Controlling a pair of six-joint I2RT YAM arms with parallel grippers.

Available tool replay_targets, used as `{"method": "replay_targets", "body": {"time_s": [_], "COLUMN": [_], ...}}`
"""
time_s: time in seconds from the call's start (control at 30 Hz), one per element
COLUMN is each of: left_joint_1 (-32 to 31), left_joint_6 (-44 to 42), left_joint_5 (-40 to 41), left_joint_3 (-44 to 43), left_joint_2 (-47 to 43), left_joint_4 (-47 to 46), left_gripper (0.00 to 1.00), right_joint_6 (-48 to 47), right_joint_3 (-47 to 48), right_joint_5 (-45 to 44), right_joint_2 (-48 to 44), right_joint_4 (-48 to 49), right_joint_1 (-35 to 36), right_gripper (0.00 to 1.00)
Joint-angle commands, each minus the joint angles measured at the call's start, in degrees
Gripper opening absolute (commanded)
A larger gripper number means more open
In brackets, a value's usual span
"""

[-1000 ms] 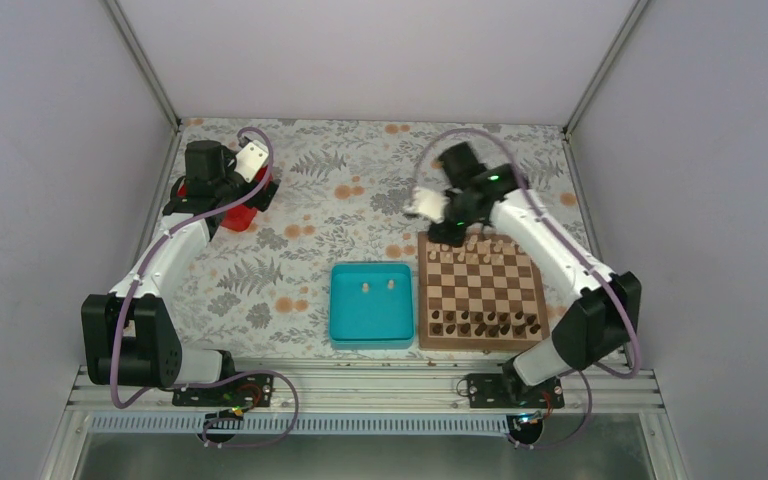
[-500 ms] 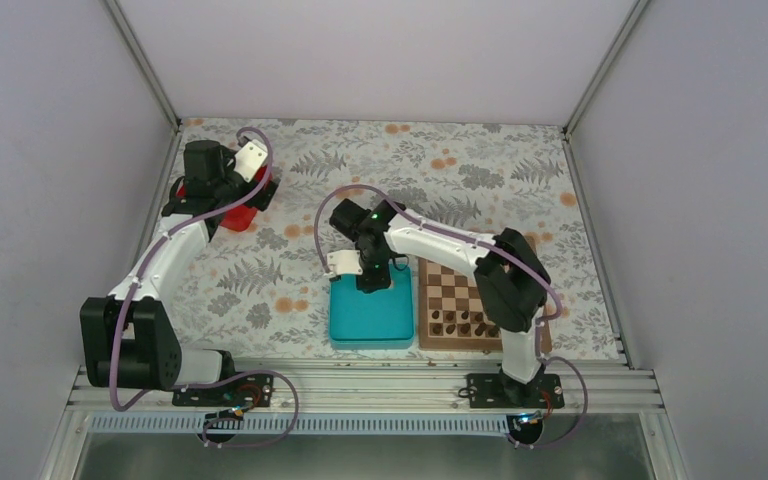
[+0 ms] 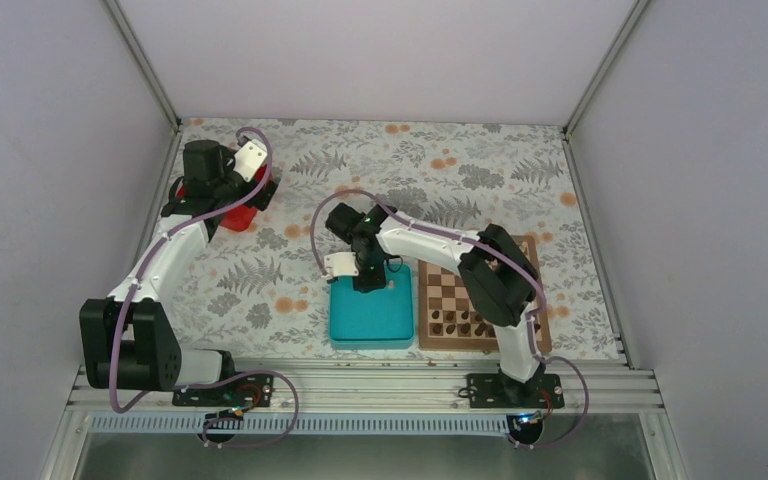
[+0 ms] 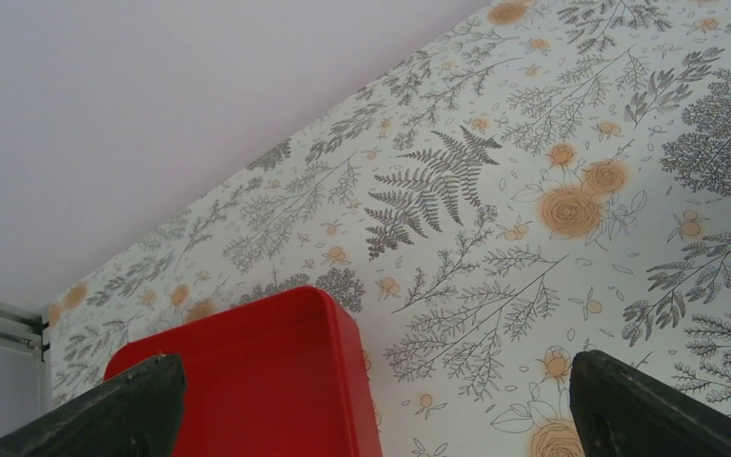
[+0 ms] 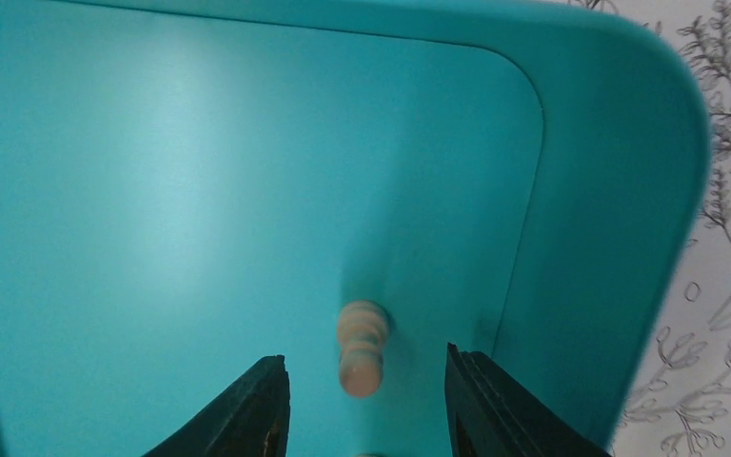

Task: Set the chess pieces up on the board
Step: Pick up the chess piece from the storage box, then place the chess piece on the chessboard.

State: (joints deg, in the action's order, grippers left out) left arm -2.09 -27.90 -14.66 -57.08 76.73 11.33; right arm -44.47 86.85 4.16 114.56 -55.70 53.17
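My right gripper [image 3: 365, 285] is open over the far edge of the teal tray [image 3: 370, 325]. In the right wrist view a pale beige pawn [image 5: 362, 347] stands on the tray floor [image 5: 152, 190] between my spread fingers [image 5: 257, 409], not touched. The chessboard [image 3: 440, 290] lies right of the tray, partly hidden by the right arm, with dark chessmen [image 3: 460, 322] along its near edge. My left gripper [image 3: 250, 195] is open and empty above a red tray [image 4: 247, 381] at the far left.
The table has a floral cloth [image 3: 290, 270]. The tray's curved wall [image 5: 609, 190] rises close to the right of my right finger. The red tray [image 3: 238, 215] sits near the back left corner. Walls enclose the table on three sides.
My right arm swung left from the far edge of the chessboard to the teal tray, then lowered over a pale pawn. The left arm has not moved.
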Motion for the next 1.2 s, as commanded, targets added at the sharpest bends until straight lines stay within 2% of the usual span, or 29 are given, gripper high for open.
{"method": "replay_targets", "body": {"time_s": [0.0, 0.13, 0.2, 0.4, 0.67, 0.77, 0.93, 1.17], "left_joint_1": [0.1, 0.1, 0.1, 0.1, 0.1, 0.1, 0.1, 0.1], "left_joint_6": [-0.4, -0.4, -0.4, -0.4, -0.4, -0.4, -0.4, -0.3], "left_joint_5": [-1.5, -1.7, -1.8, -2.0, -1.5, -1.6, -1.8, -2.1], "left_joint_3": [0.5, 0.5, 0.5, 0.5, 0.5, 0.2, 0.0, 0.0], "left_joint_2": [-1.0, -0.9, -0.8, -0.7, -0.9, -0.6, -0.3, -0.2], "left_joint_4": [-0.9, -0.9, -0.9, -0.8, -0.7, -0.7, -0.5, -0.4], "left_gripper": [1.00, 1.00, 1.00, 1.00, 1.00, 1.00, 1.00, 1.00], "right_joint_6": [-0.7, -0.5, -0.4, 1.0, 2.9, 3.1, 0.4, -7.2], "right_joint_3": [-0.5, -1.3, -1.6, -0.1, 2.5, 2.0, -1.9, -10.5], "right_joint_5": [-0.7, -0.5, 0.0, 1.3, 1.2, -0.4, -2.4, 1.0], "right_joint_2": [2.4, 3.3, 3.5, 3.0, -11.3, -17.5, -26.4, -30.7], "right_joint_4": [1.6, 2.5, 3.2, 1.8, -6.9, -9.9, -11.8, -9.8], "right_joint_1": [-0.2, -0.6, -0.7, -1.0, -5.9, -12.2, -29.7, -53.1], "right_gripper": [0.45, 0.42, 0.27, 0.08, 0.05, 0.06, 0.06, 0.07]}}
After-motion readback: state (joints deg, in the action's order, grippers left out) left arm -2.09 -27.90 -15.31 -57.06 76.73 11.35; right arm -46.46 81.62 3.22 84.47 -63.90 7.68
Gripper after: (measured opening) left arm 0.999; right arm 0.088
